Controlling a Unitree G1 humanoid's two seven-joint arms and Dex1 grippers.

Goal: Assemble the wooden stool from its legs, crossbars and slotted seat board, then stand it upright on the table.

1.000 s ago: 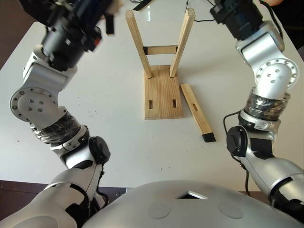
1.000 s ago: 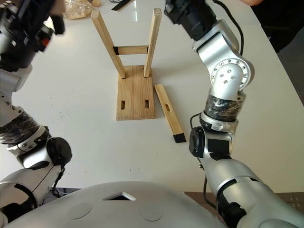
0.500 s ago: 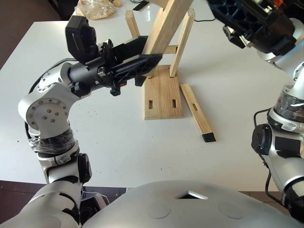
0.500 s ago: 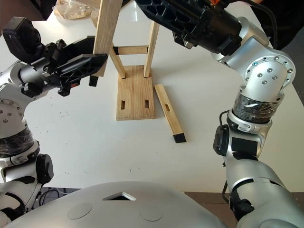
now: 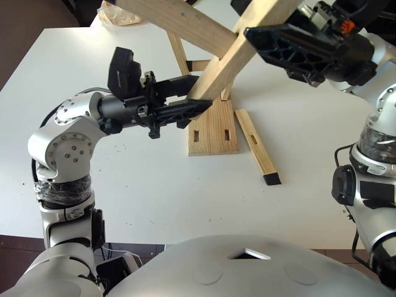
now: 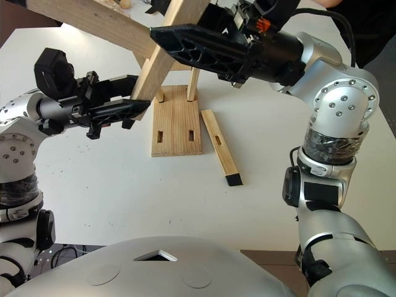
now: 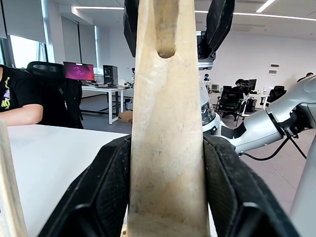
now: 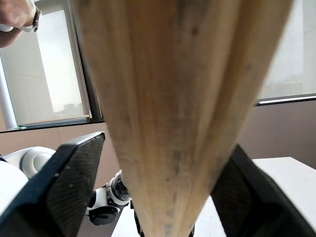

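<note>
A white table (image 5: pixel 154 185) was seen from above, with the slotted seat board (image 5: pixel 212 133) laid flat near its middle. Two standing legs (image 5: pixel 181 55) were set in the board's far slots and joined by a crossbar (image 5: pixel 198 64). The two near slots were left unfilled. A loose leg (image 5: pixel 257 148) with a black tip was laid on the table just beside the board, on the robot's right.

The left gripper (image 5: pixel 197 93) was held by the board's far left corner. Its fingers (image 7: pixel 106 190) were closed on the lower end of a slotted leg (image 7: pixel 168 148), which was tilted up and to the right. The right gripper (image 5: pixel 247 28) was held higher, over the far end of the board. Its fingers were open around the same leg, further up, and were closing. A crossbar was fitted in the held leg's slot and pointed up and to the left.

Several risks were judged likely. If either arm were swung, the held leg could be twisted in its grip. The standing pair close below could be knocked out of its slots. A leg gripped only at one end could be levered loose and dropped.
</note>
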